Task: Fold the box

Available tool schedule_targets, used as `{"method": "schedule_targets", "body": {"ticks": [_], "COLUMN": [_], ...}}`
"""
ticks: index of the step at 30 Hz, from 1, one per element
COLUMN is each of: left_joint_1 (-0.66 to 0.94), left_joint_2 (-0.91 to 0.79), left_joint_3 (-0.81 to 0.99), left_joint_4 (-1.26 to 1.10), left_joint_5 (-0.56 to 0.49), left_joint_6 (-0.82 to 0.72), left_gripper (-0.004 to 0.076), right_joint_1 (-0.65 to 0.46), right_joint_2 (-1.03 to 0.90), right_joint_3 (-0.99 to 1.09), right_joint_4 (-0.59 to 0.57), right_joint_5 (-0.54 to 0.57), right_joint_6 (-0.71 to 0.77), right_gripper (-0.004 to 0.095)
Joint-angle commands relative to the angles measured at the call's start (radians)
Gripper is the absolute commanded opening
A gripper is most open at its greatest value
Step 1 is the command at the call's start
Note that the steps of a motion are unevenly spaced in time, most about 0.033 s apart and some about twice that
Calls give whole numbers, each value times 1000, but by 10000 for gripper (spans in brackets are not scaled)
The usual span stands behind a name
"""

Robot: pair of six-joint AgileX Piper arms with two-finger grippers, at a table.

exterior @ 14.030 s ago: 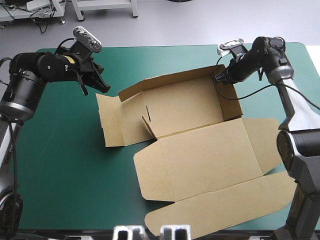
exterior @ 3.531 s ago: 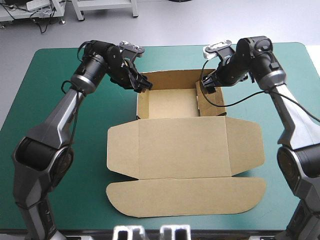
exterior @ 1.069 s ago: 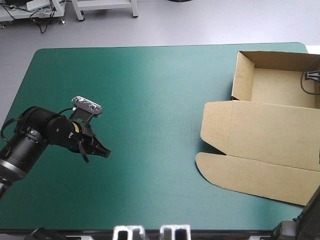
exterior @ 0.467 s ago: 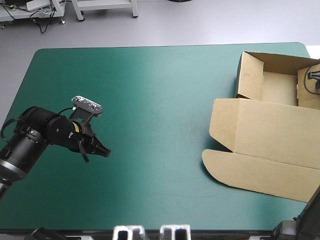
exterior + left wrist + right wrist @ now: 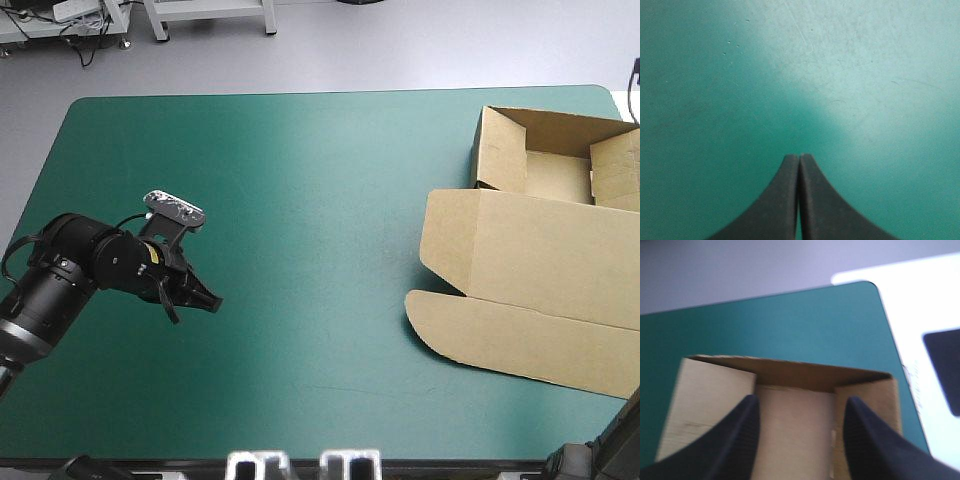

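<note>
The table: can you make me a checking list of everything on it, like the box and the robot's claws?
Surface: teal-green cover, bare across the left and middle.
Job's things: brown box at the far right corner, an open tray with its walls up and its lid lying flat toward the near edge; it runs past the high view's right side.
Clutter: nothing seen.
Grippers: left claw shut and empty, over bare cover near the table's left, far from the box. Right claw open, above the box's tray, holding nothing.
Cables: a black one looped along the left arm.
Surroundings: grey floor past the far edge, with white stand legs and loose wires at the far left.
</note>
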Motion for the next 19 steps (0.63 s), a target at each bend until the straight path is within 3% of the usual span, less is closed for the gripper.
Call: {"method": "schedule_targets", "body": {"ticks": [1, 3, 4, 9, 15, 19], "left_joint_1": [-2, -2, -2, -2, -2, -2], "left_joint_2": [-26, -26, -26, -26, -26, -27], "left_joint_3": [-24, -24, -24, -24, -21, -8], "left_joint_4": [-5, -5, -5, -5, -5, 2], "left_joint_5": [-43, -49, -52, -70, -104, -124], "left_joint_6": [-5, -5, -5, -8, -9, -9], "left_gripper": [-9, -9, -9, -9, -9, -9], "right_joint_1": [44, 97, 133, 290, 383, 407], "right_joint_2": [-128, -179, -208, -356, -548, -666], "right_joint_3": [-2, 51, 93, 380, 772, 995], "right_joint_4": [115, 87, 58, -76, 5, 13], "right_joint_5": [-2, -2, -2, -2, -53, -191], "right_joint_6": [-76, -124, -139, -167, -240, -238], "right_gripper": [162, 4, -13, -18, -17, -17]}}
